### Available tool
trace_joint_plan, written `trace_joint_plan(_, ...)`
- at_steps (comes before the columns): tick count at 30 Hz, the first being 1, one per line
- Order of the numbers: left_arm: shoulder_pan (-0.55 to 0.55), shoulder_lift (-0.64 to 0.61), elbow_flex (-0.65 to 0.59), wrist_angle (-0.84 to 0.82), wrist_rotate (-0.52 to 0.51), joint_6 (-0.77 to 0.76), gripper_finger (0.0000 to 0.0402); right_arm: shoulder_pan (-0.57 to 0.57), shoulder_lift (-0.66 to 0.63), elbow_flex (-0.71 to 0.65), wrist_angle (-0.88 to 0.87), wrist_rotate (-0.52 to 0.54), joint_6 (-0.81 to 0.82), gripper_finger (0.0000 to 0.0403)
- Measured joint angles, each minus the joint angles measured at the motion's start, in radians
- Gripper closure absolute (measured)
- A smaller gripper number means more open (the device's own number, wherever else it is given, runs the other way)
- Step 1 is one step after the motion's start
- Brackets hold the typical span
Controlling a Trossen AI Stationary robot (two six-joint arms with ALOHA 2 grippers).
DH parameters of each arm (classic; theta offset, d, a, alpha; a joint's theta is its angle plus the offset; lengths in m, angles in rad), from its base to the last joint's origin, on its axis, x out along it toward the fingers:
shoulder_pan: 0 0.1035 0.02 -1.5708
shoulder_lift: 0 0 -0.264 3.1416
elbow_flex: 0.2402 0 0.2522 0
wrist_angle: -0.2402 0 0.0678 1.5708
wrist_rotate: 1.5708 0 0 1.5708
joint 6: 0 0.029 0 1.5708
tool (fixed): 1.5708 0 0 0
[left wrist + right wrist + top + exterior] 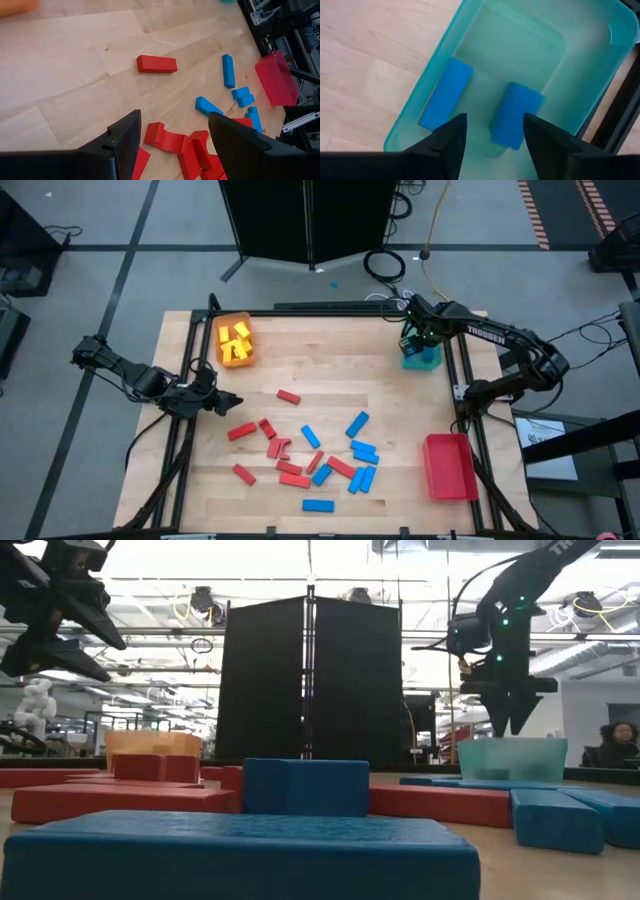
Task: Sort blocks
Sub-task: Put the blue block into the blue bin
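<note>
The right gripper (490, 137) hangs over the teal tray (421, 358) at the table's far right corner, fingers apart above a blue block (516, 115). The left gripper (172, 132), fingers apart and empty, waits at the left edge. Red blocks (280, 450) lie spread out on the table.

We see two dark, jointed arms; the right arm (500, 338) carries white "TROSSEN" lettering. Small green lights glow on its wrist. Each pincer has black, wedge-shaped fingers (120, 145).
</note>
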Motion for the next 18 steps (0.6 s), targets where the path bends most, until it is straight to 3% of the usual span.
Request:
trace_joint_plan(3,0.000,0.000,0.000,0.000,0.000,0.000,0.0174,0.000,-0.001,0.004,-0.002,-0.018,-0.027,0.0213)
trace_joint_plan(8,0.000,0.000,0.000,0.000,0.000,0.001,0.0174,0.024,-0.028,0.100,0.006,-0.181,-0.068,0.0190)
trace_joint_plan(14,0.000,0.000,0.000,0.000,0.001,0.003,0.0174,0.130,-0.049,0.321,0.043,-0.505,-0.044,0.0130)
trace_joint_plan(18,0.000,0.000,0.000,-0.001,0.001,0.003,0.0174,0.312,-0.043,0.409,0.065,-0.458,-0.073,0.0096)
